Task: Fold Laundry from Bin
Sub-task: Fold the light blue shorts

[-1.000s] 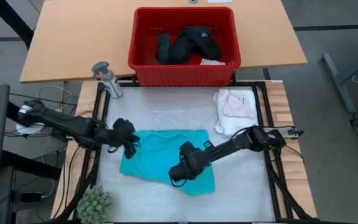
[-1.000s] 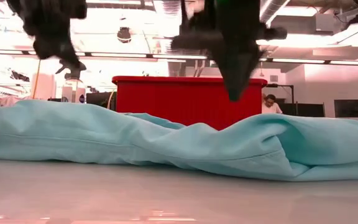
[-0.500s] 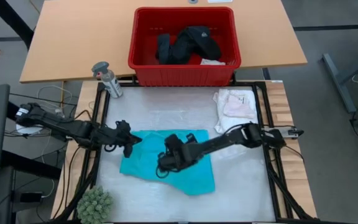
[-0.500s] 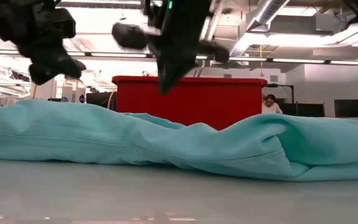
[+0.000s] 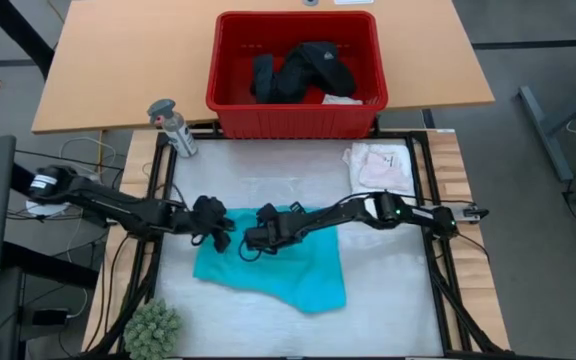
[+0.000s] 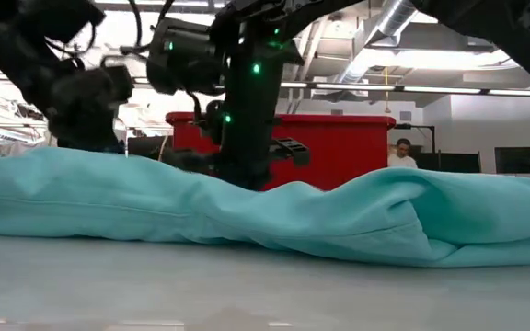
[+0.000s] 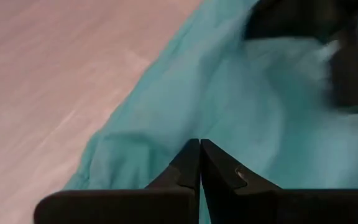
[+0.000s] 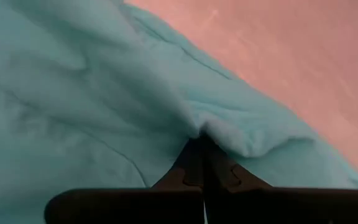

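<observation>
The turquoise shirt (image 5: 278, 265) lies spread on the white table top, rumpled along its far edge. My left gripper (image 5: 224, 238) is shut and low over the shirt's left far corner (image 7: 135, 143). My right gripper (image 5: 249, 245) is shut and down on the shirt just right of the left one. The red bin (image 5: 230, 70) stands beyond the table's far edge with black clothing (image 5: 303, 68) inside. A small pale pink-white piece (image 5: 379, 172) lies folded at the table's right far corner. My left gripper's shut fingertips (image 7: 191, 155) stand right at the turquoise cloth near its left edge, slanting down from the table's left; whether they touch it I cannot tell. My right gripper presses its shut fingertips (image 8: 194, 152) into a raised ridge of the shirt (image 8: 229, 134), slanting down from the table's right. The cloth bunches around the tips and stays lying on the table.
A spray bottle (image 5: 174, 128) stands at the table's far left corner and a green spiky ball (image 5: 154, 329) at the near left. Bare white table top (image 5: 268, 175) lies between the shirt and the bin. A person (image 6: 399, 152) sits far back in the room.
Both grippers have come down, staying shut. My right gripper has swept from the shirt's near right part toward the table's left and far edge, down onto the cloth. My left gripper has sunk toward the shirt's left far corner.
</observation>
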Robot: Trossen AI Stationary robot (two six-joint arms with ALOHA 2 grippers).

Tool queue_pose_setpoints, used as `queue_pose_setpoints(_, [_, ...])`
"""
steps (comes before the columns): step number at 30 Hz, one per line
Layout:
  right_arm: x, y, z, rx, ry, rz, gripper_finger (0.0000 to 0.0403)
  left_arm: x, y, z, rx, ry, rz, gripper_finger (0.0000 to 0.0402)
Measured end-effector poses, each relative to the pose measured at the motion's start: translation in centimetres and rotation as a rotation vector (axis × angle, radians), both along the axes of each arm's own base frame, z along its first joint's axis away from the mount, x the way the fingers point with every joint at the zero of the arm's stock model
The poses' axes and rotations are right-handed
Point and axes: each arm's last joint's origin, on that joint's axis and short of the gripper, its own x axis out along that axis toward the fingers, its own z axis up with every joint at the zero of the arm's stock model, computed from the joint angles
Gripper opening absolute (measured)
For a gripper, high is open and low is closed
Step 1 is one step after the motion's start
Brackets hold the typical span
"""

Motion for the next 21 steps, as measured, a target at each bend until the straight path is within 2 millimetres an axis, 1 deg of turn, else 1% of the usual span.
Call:
queue_pose_setpoints(3, [0.5, -1.3, -0.3, 0.028, -0.002, 0.022, 0.0014, 0.4, 0.4, -1.1, 0.006, 0.070, 0.019, 0.0000])
queue_pose_setpoints(6, [0.5, -2.4, -0.3, 0.031, 0.027, 0.047, 0.0014, 0.7, 0.8, -2.2, 0.009, 0.131, 0.031, 0.0000])
queue_pose_setpoints(8, [0.4, -2.9, -0.2, 0.025, 0.042, 0.062, 0.0014, 0.9, 1.2, -2.6, 0.013, 0.149, 0.050, 0.0000])
queue_pose_setpoints(9, [0.3, -3.0, 0.2, 0.024, 0.049, 0.071, 0.0014, 1.1, 1.3, -2.8, 0.012, 0.152, 0.060, 0.0000])
queue_pose_setpoints(11, [0.1, -3.2, 0.4, 0.021, 0.077, 0.090, 0.0014, 1.3, 1.7, -2.8, 0.004, 0.135, 0.075, 0.0000])
queue_pose_setpoints(14, [-0.6, -3.1, 1.8, 0.022, 0.119, 0.125, 0.0016, 1.7, 2.3, -2.5, -0.037, 0.087, 0.077, 0.0000])
queue_pose_setpoints(17, [-1.6, -2.6, 4.3, -0.004, 0.142, 0.143, 0.0037, 1.7, 2.8, -2.1, -0.062, 0.051, 0.086, 0.0000])
queue_pose_setpoints(21, [-3.2, -0.8, 7.9, -0.071, 0.149, 0.197, 0.0064, 1.7, 3.1, -1.0, -0.095, -0.024, 0.079, 0.0000])
